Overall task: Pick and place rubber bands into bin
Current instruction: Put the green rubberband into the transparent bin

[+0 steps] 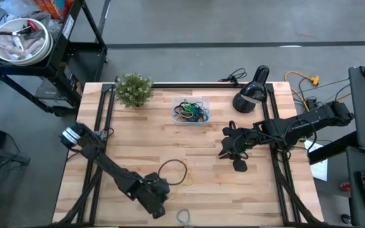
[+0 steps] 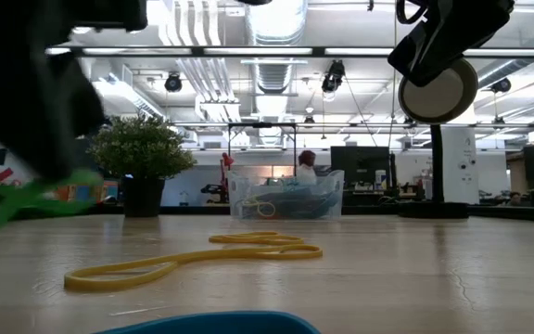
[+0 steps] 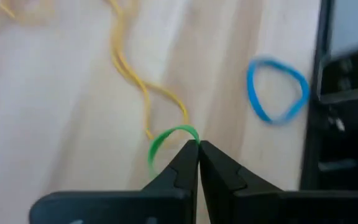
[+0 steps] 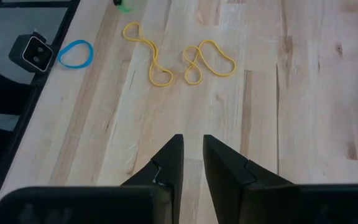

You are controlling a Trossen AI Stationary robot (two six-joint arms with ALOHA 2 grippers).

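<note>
Left gripper [image 3: 197,144] is clamped on one thin green rubber band [image 3: 166,140]; one blue rubber band [image 3: 277,89] lies near, right gripper [image 4: 192,140] slightly parted, empty.

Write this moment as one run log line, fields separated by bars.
left gripper: shut on green rubber band | right gripper: empty, above table | bin: holds bands | loose: yellow band, blue band

The right gripper [image 4: 192,149] hangs over bare wooden table [image 4: 303,112], fingers slightly parted. At twelve o'clock lies a twisted yellow band [image 4: 191,62]; at ten o'clock, a blue band [image 4: 75,54].
</note>
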